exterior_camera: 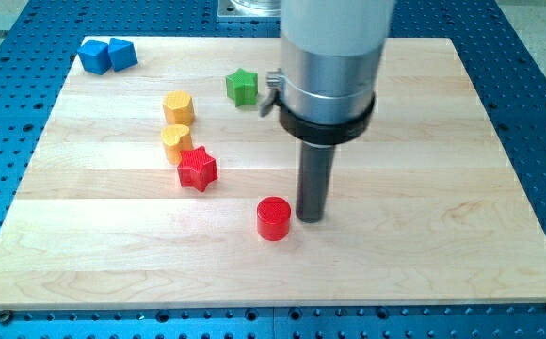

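My tip (310,217) rests on the board just right of the red cylinder (274,218), close to it or touching its side. Further to the view's left sits the red star (198,169), with a yellow heart-shaped block (176,141) touching it above and a yellow block (178,107) above that. The green star (242,86) lies toward the view's top, left of the arm's body. The arm hides the green cylinder.
Two blue blocks (106,54) sit together at the board's top left corner. The wooden board (461,235) lies on a blue perforated table (537,56).
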